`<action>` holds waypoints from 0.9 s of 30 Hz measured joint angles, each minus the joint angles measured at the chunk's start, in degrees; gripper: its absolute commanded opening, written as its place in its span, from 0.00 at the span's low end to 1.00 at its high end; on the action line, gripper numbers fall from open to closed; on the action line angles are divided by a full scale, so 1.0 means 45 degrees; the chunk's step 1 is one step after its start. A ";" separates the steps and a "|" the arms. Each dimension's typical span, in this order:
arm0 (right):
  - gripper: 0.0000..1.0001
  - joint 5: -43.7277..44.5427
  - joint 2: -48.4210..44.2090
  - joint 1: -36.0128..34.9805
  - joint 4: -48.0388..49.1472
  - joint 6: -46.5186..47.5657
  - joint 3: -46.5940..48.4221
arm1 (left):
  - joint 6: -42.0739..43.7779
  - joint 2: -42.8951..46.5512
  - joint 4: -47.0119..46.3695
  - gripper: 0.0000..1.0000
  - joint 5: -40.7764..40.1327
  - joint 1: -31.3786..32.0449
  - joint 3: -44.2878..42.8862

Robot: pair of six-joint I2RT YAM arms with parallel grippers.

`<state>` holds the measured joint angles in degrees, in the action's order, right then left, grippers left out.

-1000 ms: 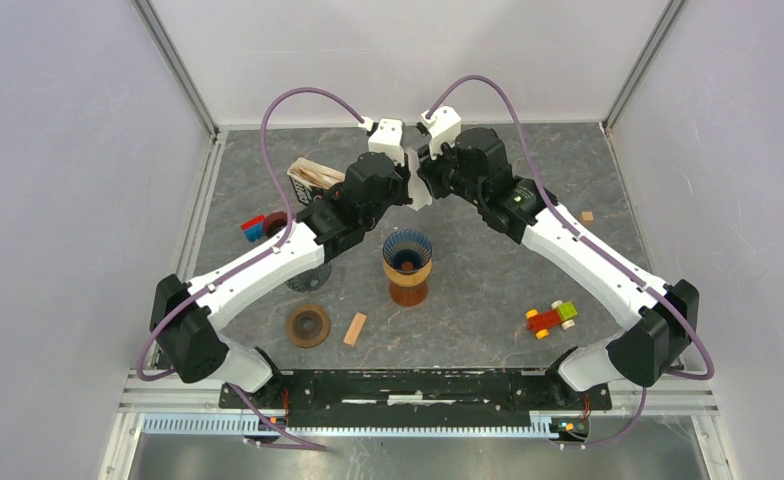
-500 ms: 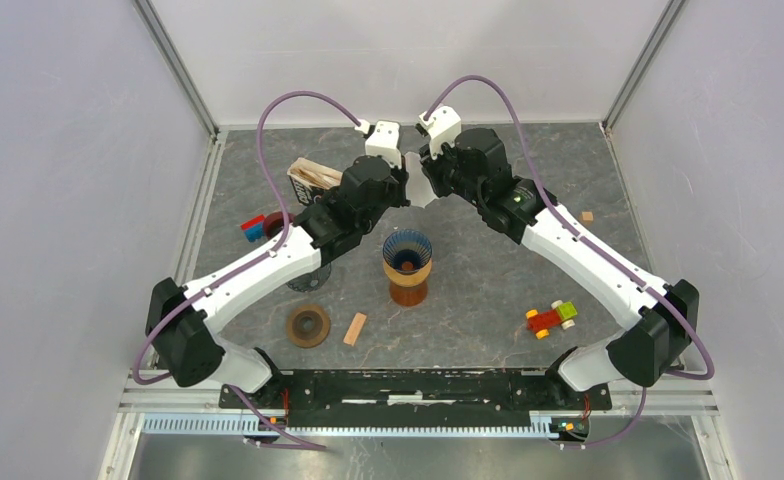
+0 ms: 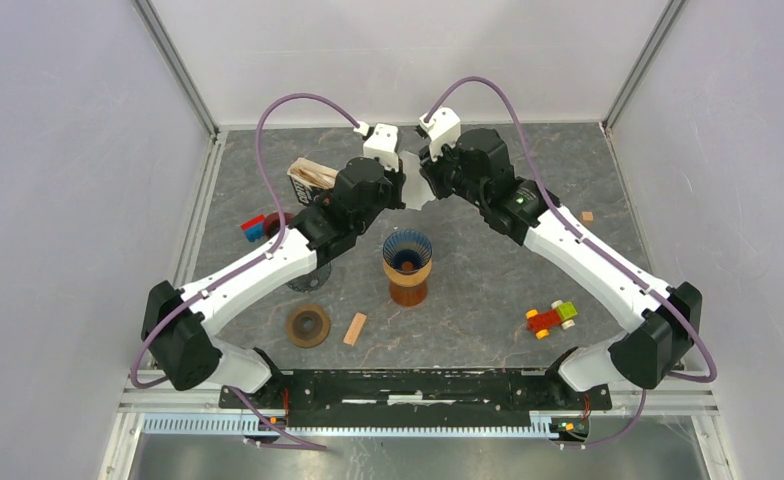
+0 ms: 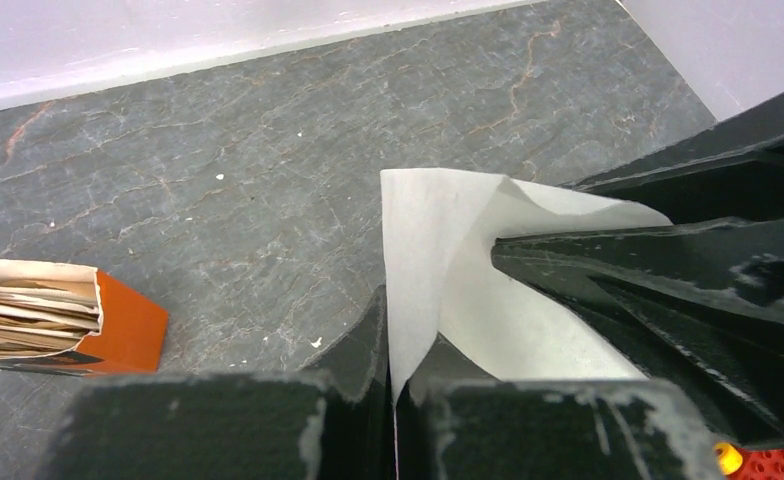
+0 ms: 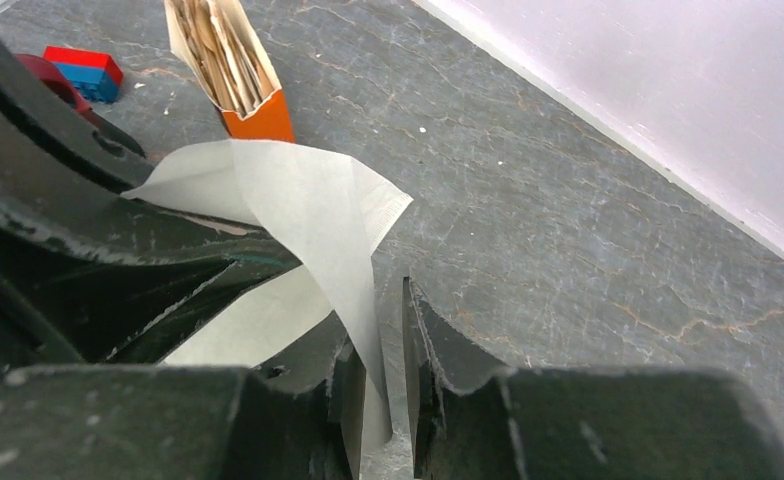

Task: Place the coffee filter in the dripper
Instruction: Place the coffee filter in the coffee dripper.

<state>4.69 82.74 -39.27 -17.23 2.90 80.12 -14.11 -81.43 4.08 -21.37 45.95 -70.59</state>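
**Left arm eased aside as paper is spread between two claws**

Drawn a little toward its own side over the past second, the left arm is pictured with the left claw (image 4: 398, 340) clamped flat on one edge of the coffee filter (image 4: 468, 300), while the right arm has barely shifted. The white sheet is held in the air over the far half of the worktop (image 3: 488, 290), just behind the dripper (image 3: 407, 250), which stands empty and untouched nearer the arm bases. The opposite edge of the paper is threaded between the jaws of the right claw (image 5: 376, 320). These jaws stand slightly apart, and it cannot be told whether the sheet is actually pinched there. More filters are stacked in an orange holder (image 4: 38, 320) off to the left.

The filter is judged to be very light, limp and easily creased or torn, so hard pulling between the two claws is best avoided. Hold is best taken at the rim, on opposite edges, so that the cone can be opened and lowered mouth-up. Once released, the paper is expected to drift or spring back rather than drop true.
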 measured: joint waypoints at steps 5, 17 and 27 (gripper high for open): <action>0.22 -0.0418 -0.0146 0.0039 0.0005 0.0005 -0.0112 | 0.0248 0.0350 -0.0092 0.02 0.0903 -0.0452 0.0359; 0.12 -0.1574 -0.0520 0.0495 0.0170 -0.0058 -0.0457 | 0.0398 0.0661 -0.0272 0.02 0.2200 -0.0801 0.0491; 0.00 -0.2336 -0.0554 0.0597 0.0204 -0.0243 -0.0500 | 0.0461 0.0661 -0.0277 0.05 0.2565 -0.0806 0.0495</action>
<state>-5.82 80.25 -36.58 -16.32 1.80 77.87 -12.03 -78.46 2.83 -9.82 42.33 -68.36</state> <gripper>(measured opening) 0.055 0.032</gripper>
